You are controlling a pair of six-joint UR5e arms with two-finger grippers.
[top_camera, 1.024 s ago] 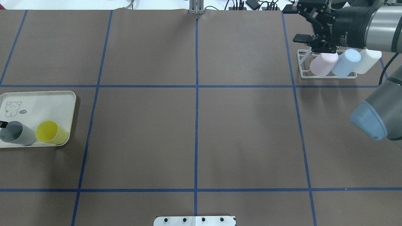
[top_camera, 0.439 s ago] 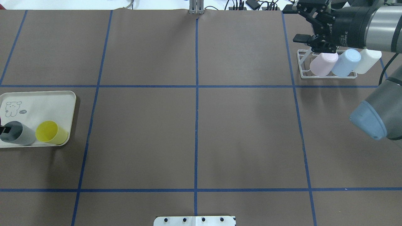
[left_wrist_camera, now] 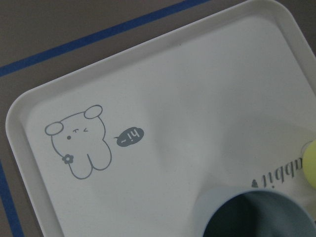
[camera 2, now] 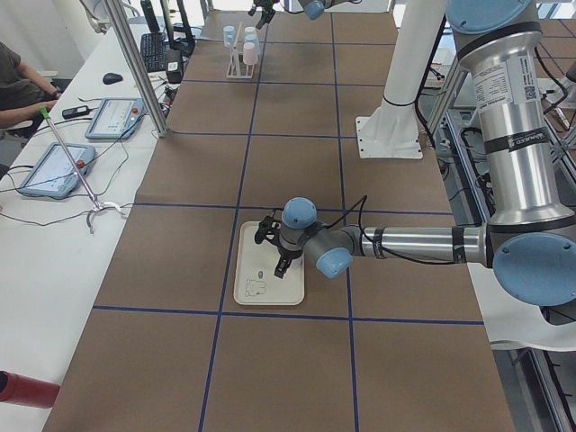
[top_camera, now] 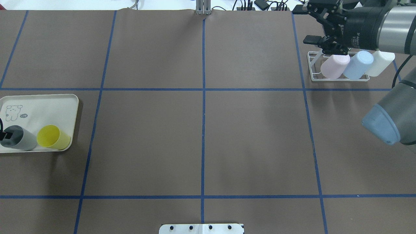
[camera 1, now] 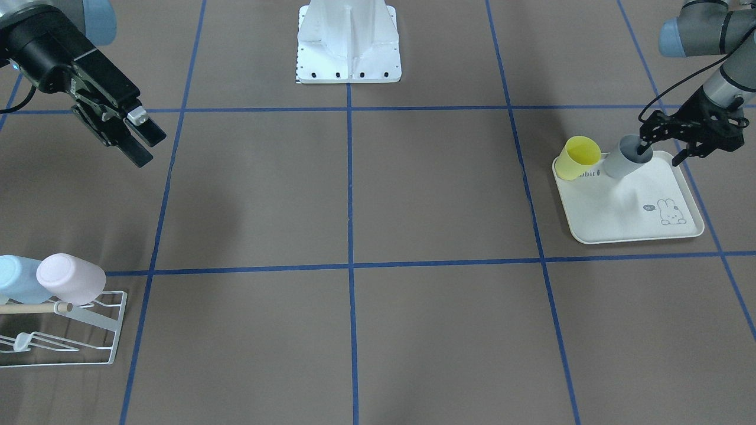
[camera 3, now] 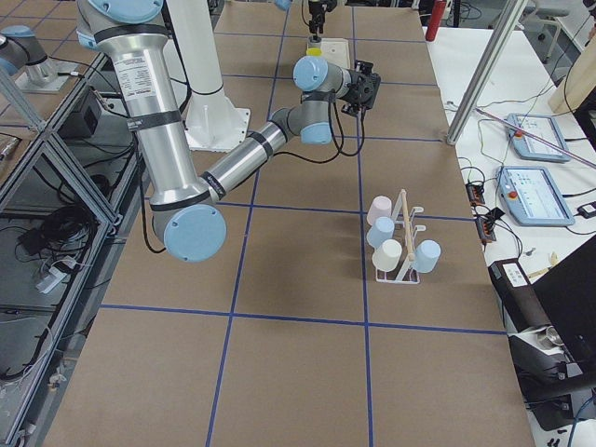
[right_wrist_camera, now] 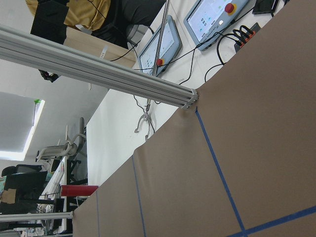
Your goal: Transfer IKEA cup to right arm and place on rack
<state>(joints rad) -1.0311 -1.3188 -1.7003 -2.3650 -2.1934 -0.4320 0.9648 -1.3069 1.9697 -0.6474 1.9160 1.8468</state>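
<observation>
Grey plastic cup (camera 1: 623,162) stands on the cream rabbit-print tray (camera 1: 626,218), right at the left hand (camera 1: 659,150), which is spread, one finger dipped inside the cup's mouth. Right hand (camera 1: 134,137), also spread, hangs far across the bench (camera 1: 354,206) near the white wire rack (camera 1: 112,330).

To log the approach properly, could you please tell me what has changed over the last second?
The left pincer has edged a little farther in over the tray, and one finger now dips into the grey cup; its jaws are still apart. The grey cup, the yellow cup, the rack and the open right pincer above it stayed put.
</observation>
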